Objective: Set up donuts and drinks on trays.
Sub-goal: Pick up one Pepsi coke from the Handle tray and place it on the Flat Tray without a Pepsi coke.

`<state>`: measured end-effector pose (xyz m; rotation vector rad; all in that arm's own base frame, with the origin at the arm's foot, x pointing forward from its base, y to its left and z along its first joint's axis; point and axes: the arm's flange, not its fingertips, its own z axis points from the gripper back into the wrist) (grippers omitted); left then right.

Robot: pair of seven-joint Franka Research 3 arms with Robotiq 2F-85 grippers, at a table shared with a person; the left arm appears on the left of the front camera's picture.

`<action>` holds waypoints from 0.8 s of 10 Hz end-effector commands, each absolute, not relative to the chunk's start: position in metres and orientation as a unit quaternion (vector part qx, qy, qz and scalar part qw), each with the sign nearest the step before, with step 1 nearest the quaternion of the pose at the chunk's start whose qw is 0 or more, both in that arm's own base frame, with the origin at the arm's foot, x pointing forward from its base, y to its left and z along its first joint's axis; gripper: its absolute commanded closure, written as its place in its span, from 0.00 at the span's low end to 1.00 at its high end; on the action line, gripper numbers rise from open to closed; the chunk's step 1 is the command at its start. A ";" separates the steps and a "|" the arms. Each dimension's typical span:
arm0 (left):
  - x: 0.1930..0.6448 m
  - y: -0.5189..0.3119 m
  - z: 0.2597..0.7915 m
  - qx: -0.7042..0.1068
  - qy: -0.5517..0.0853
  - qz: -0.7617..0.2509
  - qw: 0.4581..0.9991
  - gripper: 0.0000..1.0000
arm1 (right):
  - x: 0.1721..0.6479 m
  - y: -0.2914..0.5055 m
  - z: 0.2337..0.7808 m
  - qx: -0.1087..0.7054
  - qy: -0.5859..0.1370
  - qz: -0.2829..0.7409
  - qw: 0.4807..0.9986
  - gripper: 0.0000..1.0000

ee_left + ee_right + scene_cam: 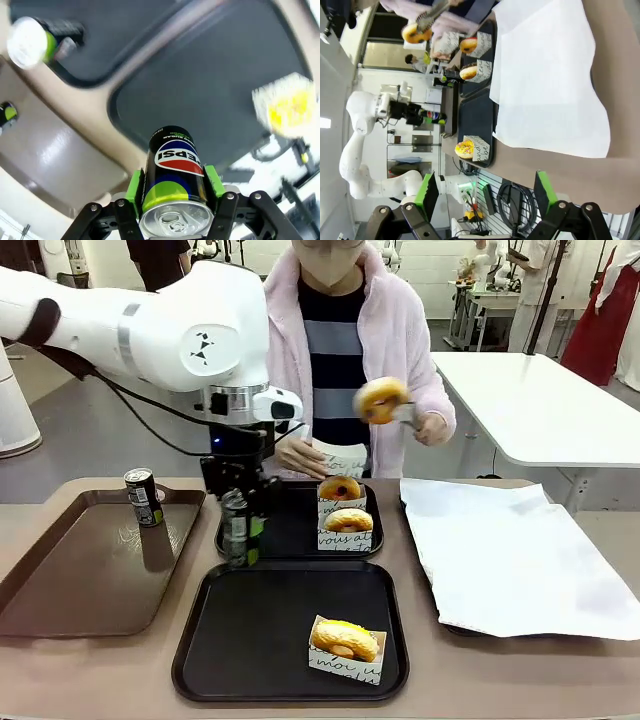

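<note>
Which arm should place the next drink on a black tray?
Left. The left gripper already clamps a Pepsi can just above the black trays. The right gripper is open, holding nothing.

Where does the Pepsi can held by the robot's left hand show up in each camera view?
Front: the held can, left of centre, above the near black tray.
Left wrist: bottom centre, between green pads.
Right wrist: small, at left.
Shared landmark: the near black tray.

Green-padded jaws clamp a Pepsi can (174,187) above a black tray (210,90); a blurred donut (286,106) sits at that tray's right side.
</note>
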<state>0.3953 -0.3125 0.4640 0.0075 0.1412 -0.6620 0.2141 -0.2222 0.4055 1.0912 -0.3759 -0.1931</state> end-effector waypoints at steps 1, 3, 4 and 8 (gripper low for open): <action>0.314 -0.250 0.475 0.010 0.065 -0.378 0.923 0.41 | 0.215 -0.223 0.404 0.520 -0.184 -0.086 0.830 0.00; 0.306 -0.240 0.478 0.012 0.056 -0.381 0.923 0.41 | 0.215 -0.223 0.404 0.520 -0.184 -0.086 0.830 0.00; 0.313 -0.244 0.478 0.015 0.061 -0.380 0.923 0.41 | 0.215 -0.223 0.404 0.520 -0.184 -0.086 0.830 0.00; 0.346 -0.268 0.473 -0.014 0.031 -0.351 0.936 0.41 | 0.215 -0.223 0.404 0.520 -0.184 -0.086 0.830 0.00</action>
